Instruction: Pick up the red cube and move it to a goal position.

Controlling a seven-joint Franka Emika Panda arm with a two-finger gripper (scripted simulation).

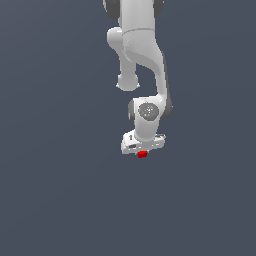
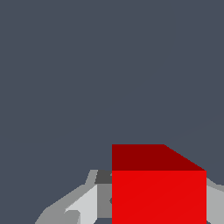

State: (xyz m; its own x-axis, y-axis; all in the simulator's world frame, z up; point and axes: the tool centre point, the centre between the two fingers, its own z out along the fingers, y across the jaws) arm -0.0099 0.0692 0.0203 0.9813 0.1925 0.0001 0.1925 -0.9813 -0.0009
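Close up, the red cube (image 2: 158, 192) sits between the grey fingers (image 2: 72, 210) of the gripper (image 1: 142, 150), which seem to pinch it. Farther off, the white arm (image 1: 142, 55) hangs above plain grey floor (image 1: 50, 200).

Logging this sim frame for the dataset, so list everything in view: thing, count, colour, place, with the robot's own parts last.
red cube: one, bright red, right under the gripper in the exterior view; in the wrist view it fills the space between the fingers.
ground: one plain surface, dark blue-grey, fills the rest of both views; whether the cube touches it cannot be told.
arm: one, white with dark grey joints, comes down from the top edge of the exterior view.
gripper: one, white and grey, at the arm's lower end, fingers on either side of the cube; a firm grip cannot be confirmed.
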